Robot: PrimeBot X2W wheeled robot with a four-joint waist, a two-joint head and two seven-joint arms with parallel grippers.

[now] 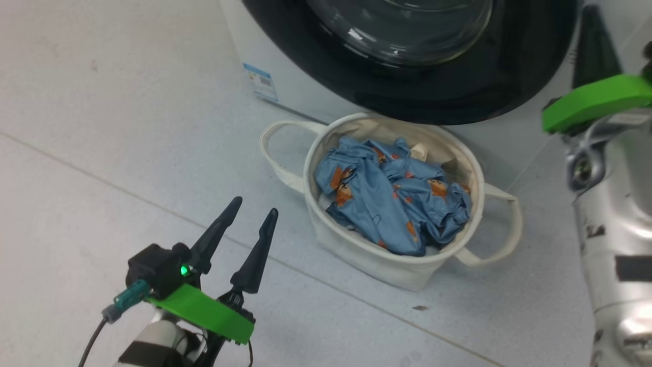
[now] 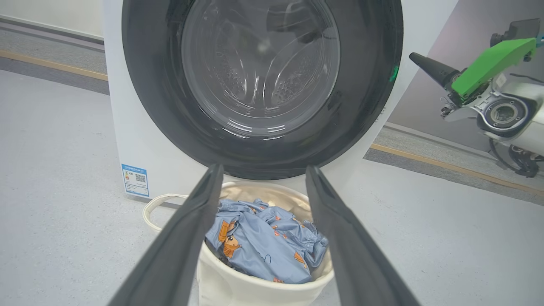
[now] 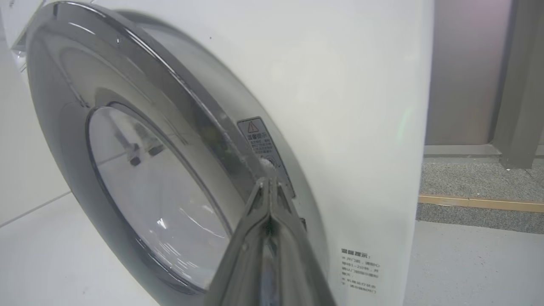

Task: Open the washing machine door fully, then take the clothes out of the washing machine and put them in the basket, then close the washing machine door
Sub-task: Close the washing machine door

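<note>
One washing machine, one washing machine door, one blue sticker, all along the top of the frame. One basket at centre with two loop handles, holding one heap of clothes; the garment count is unclear. Two grippers: left gripper and right gripper.

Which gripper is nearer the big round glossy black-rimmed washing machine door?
Right. The right gripper, shut, points at the door rim; the left gripper, open, hangs back beside the cream canvas basket.

Left gripper: two long dark pointy fingers. Bright green plate at base. Black box with tiny green light. Teal plug, thin dark cable. Right gripper: same dark fingers, second green plate, shiny silver arm, black patch.
</note>
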